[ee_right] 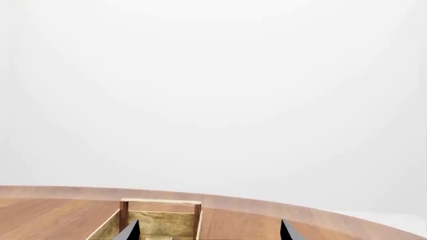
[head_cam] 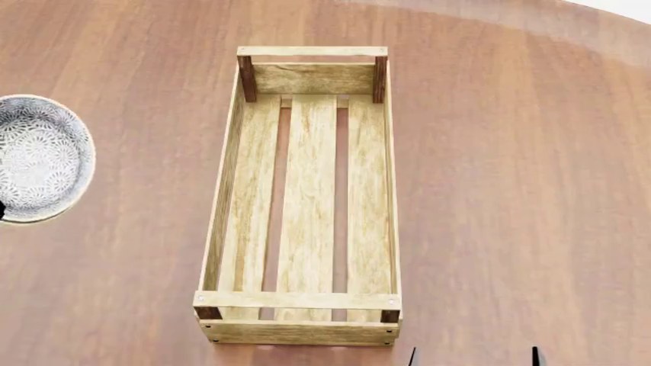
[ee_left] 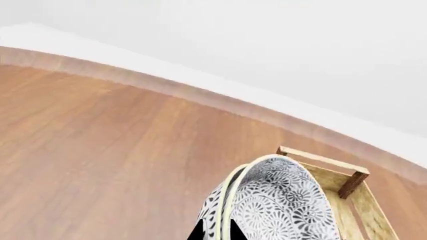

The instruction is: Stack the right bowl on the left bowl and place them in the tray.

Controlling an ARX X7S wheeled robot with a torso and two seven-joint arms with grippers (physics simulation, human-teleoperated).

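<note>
Your left pincer (ee_left: 215, 233) grips the stacked bowls (ee_left: 277, 202) by the rim, the empty tray (head_cam: 305, 198) just beyond it: carry them level over the slats while your right pincer (head_cam: 473, 357), open, idles.

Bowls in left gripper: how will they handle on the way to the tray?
The bowls look glazed and rigid, so probably slippery and chippable. They appear nested, held at the rim by the left gripper; the inner one may shift if tilted. The tray sits nearby.
</note>
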